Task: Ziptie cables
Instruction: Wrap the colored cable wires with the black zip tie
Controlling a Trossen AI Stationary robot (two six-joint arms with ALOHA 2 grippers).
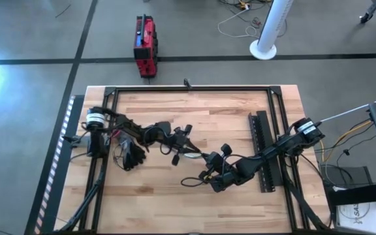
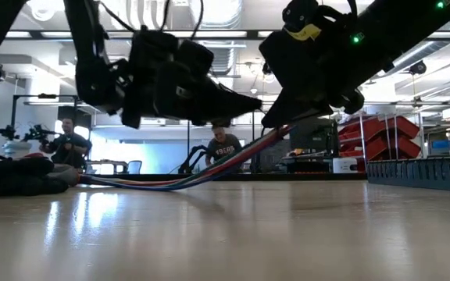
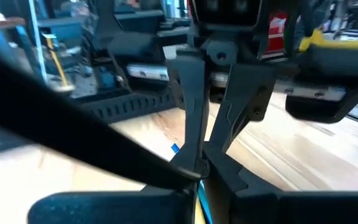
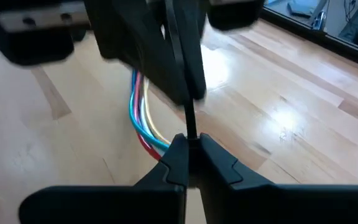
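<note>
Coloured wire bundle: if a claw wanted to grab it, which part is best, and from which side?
Probably the raised middle stretch of the blue, yellow and red wire bundle, from above, straddling it: there the wires run together, clear of the wooden table. Higher up is crowded: the right claw pinches the thin black plastic ziptie, the left claw opposite.

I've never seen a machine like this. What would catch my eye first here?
Two dark arms meet over the middle of the wooden table. The right gripper is pinched shut on a thin black ziptie, with the left gripper right against it. A bundle of coloured cables curves beneath them, lifting off the tabletop.
</note>
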